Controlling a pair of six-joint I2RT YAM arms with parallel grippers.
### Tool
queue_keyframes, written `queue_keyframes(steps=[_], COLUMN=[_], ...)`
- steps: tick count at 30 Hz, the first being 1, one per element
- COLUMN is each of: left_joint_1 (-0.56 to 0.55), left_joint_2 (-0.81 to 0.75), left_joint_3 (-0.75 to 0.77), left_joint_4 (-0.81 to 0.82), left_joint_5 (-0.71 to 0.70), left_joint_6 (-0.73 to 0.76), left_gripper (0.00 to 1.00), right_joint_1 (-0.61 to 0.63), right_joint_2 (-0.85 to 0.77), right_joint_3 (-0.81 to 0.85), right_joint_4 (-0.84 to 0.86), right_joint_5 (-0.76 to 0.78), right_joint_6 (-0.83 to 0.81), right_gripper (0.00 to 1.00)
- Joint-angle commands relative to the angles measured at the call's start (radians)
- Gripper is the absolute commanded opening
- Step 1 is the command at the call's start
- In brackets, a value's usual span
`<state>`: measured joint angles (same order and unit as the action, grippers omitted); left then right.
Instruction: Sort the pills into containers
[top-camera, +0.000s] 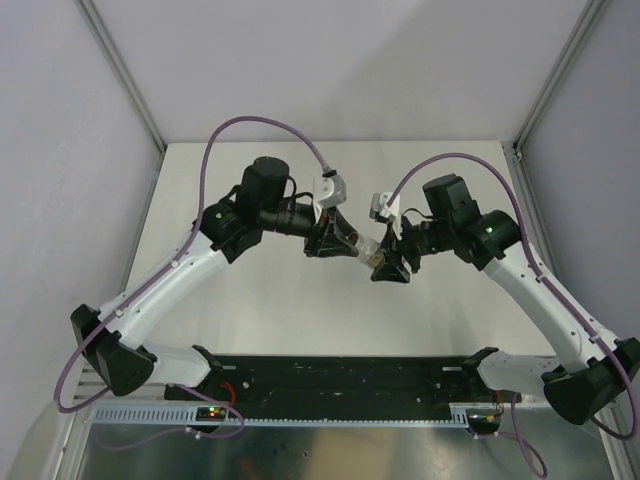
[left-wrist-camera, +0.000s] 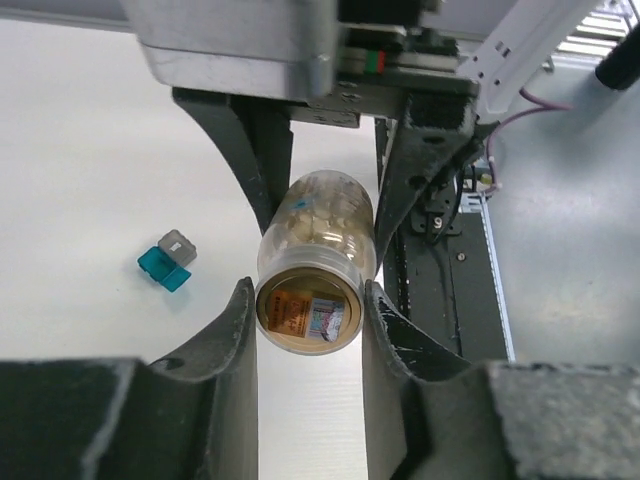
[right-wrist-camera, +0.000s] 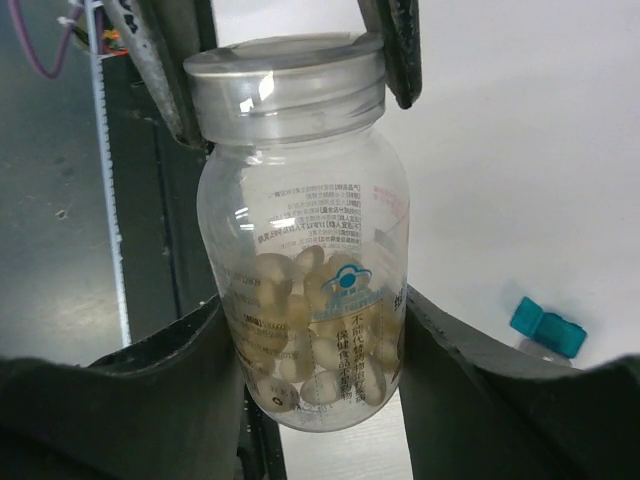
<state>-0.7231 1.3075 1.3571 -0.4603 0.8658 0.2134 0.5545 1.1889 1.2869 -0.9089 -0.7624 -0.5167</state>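
A clear plastic bottle (top-camera: 365, 250) holding several pale pills (right-wrist-camera: 310, 350) hangs above the table between both arms. My right gripper (right-wrist-camera: 312, 310) is shut on the bottle's body (right-wrist-camera: 300, 230). My left gripper (left-wrist-camera: 308, 300) has its fingers pressed against both sides of the bottle's cap (left-wrist-camera: 307, 312); in the right wrist view the same cap (right-wrist-camera: 285, 70) sits between those fingers (right-wrist-camera: 165, 70). A small teal box with a grey flap (left-wrist-camera: 167, 262) lies open on the white table, and in the right wrist view this teal box (right-wrist-camera: 545, 325) is beside my right finger.
The white table (top-camera: 270, 300) is walled in by grey panels at the back and sides. A black base rail (top-camera: 340, 375) runs along the near edge between the arm bases.
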Motion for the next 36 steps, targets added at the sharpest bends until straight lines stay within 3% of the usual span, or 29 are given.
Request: queue_keyframes(steps=[1,10,16,18,21,25,30,36], left_joint_1=[-0.003,0.016,0.030,0.029,0.028,0.028,0.035,0.082], left_joint_2=[0.038,0.112,0.117,0.109,0.095,0.072,0.051,0.039], left_joint_3=[0.089,0.126,0.076,0.064,0.062,0.069,0.063,0.055], left_joint_4=[0.019,0.041,0.051,0.063,0.073,0.073,0.072,0.072], left_joint_5=[-0.069,-0.312,-0.426,-0.425,-0.409,-0.393,-0.355,-0.224], left_joint_6=[-0.180,-0.616,-0.777,-0.803,-0.809,-0.737,-0.636,-0.521], left_gripper=[0.01,0.00,0.03,0.17,0.50,0.75,0.96,1.00], right_joint_1=[0.009,0.062,0.088,0.092,0.094,0.083,0.056,0.012], right_joint_2=[-0.015,-0.025,-0.024,-0.021,-0.019,-0.021,-0.025,-0.038], right_joint_3=[0.044,0.044,0.044,0.043,0.043,0.043,0.043,0.040], right_joint_4=[0.094,0.215,0.267,0.268,0.260,0.245,0.222,0.178], right_joint_5=[0.129,0.442,0.618,0.643,0.643,0.596,0.481,0.315], right_joint_6=[0.035,0.066,0.081,0.081,0.081,0.084,0.101,0.101], right_gripper=[0.00,0.00,0.00,0.00,0.00,0.00,0.00,0.00])
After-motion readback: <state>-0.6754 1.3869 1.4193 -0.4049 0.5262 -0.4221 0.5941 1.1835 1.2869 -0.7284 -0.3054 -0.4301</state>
